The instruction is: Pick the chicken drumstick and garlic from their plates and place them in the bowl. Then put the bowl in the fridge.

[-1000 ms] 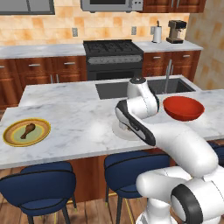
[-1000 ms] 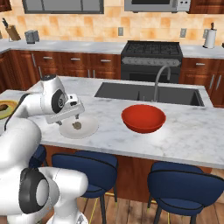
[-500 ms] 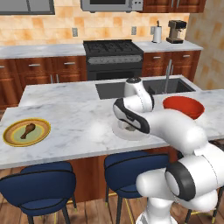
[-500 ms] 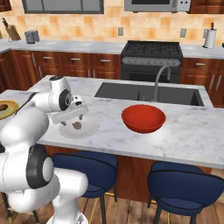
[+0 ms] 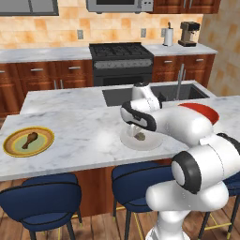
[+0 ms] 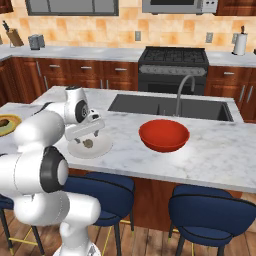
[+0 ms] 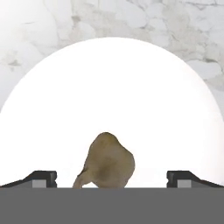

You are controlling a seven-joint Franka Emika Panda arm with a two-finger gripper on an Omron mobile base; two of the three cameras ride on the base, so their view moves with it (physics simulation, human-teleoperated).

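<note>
the pincer point(image 7: 112, 179) gapes fully wide, gripping nothing, low over the garlic point(image 7: 108, 161) on the white plate point(image 7: 52, 127) — its narrow top points toward the fingertips. the left base view adds the drumstick point(image 5: 29, 139) — thin end down-left — on its yellow-rimmed plate point(image 5: 28, 142).

Home kitchen. Black stove point(image 5: 121, 52) with microwave point(image 5: 119, 4) above, sink point(image 6: 170, 106) set in a marble island surface point(image 5: 79, 136). Wood cabinets point(image 5: 42, 79), blue stools point(image 6: 212, 212) alongside.

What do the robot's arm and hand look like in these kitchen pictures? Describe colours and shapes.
The arm is glossy white, built of rounded segments with dark bands at the joints. The hand is white, with two small dark fingertips.
</note>
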